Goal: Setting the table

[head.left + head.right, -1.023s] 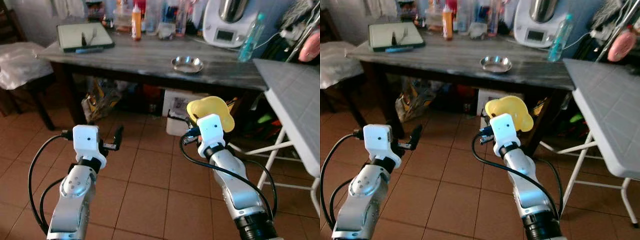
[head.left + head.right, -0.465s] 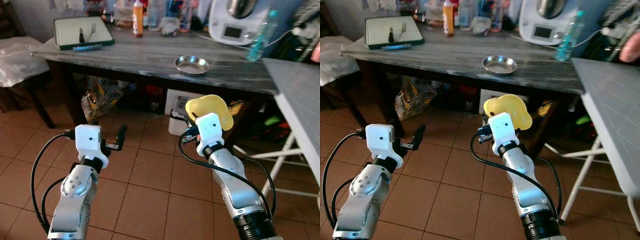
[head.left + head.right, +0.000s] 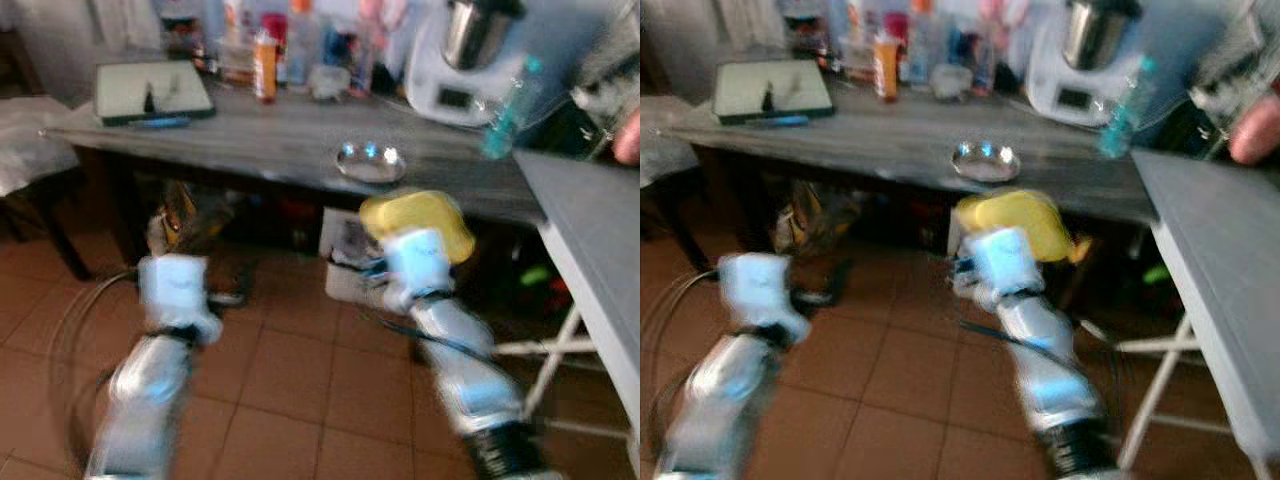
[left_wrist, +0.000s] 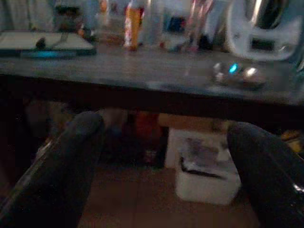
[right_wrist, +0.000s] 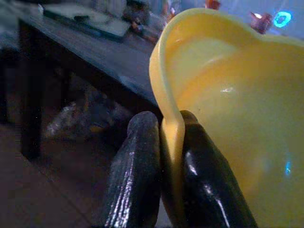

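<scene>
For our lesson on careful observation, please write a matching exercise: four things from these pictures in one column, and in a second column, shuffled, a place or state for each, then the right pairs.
Column 1
1. yellow bowl
2. metal dish
3. left end effector
4. green tray

Column 2
A. open, holding nothing
B. on the table's far left corner
C. rim pinched by the right end effector
D. near the table's front edge

Pairs: 1-C, 2-D, 3-A, 4-B

Both arms reach forward, the right claw (image 5: 164, 190) pinched closed, the left claw (image 4: 164, 156) spread wide.
</scene>
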### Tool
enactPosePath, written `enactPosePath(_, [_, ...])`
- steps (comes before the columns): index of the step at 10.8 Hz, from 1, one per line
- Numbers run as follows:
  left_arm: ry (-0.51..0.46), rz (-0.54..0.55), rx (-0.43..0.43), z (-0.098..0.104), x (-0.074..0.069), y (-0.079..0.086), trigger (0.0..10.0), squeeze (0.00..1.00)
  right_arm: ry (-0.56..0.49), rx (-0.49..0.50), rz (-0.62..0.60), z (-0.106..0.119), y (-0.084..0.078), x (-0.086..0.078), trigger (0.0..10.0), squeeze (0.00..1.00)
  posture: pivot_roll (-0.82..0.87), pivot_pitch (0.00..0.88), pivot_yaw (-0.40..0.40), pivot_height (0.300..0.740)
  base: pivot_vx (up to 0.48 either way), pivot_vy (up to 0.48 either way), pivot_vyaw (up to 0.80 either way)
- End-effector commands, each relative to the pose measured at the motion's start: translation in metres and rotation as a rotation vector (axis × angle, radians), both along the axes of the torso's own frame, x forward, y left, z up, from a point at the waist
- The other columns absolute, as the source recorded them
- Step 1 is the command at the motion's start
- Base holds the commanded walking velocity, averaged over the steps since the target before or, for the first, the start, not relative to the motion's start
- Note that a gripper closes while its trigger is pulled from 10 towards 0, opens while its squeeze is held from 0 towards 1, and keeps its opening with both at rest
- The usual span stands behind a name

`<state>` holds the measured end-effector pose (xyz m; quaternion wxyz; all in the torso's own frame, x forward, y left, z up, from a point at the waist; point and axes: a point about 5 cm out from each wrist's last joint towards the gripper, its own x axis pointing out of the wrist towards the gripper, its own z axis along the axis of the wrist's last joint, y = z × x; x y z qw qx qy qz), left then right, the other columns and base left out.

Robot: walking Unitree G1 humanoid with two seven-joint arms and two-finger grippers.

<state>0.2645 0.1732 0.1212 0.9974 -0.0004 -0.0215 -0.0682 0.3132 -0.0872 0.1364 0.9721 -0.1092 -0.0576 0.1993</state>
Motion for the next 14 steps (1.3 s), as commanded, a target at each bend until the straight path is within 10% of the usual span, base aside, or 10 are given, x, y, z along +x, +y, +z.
enactPosePath(1, [-0.019, -0.041, -0.013, 0.005, 0.001, -0.012, 10.0, 0.0, -0.009, -0.019, -0.064, 0.0, -0.019, 0.002, 10.0, 0.0, 0.18, 0.0, -0.084, 0.74, 0.409, 0.0, 0.0])
enactPosePath(8, [0.025, -0.015, -0.004, -0.006, -0.017, -0.002, 10.0, 0.0, -0.011, 0.138, -0.311, 0.004, -0.077, -0.03, 10.0, 0.0, 0.13, 0.0, -0.053, 0.74, 0.367, 0.0, 0.0])
enactPosePath(14, [0.023, -0.033, 0.012, -0.004, -0.016, 0.0, 10.0, 0.0, 0.007, 0.119, -0.299, 0.004, -0.07, -0.041, 10.0, 0.0, 0.11, 0.0, -0.047, 0.74, 0.271, 0.0, 0.0])
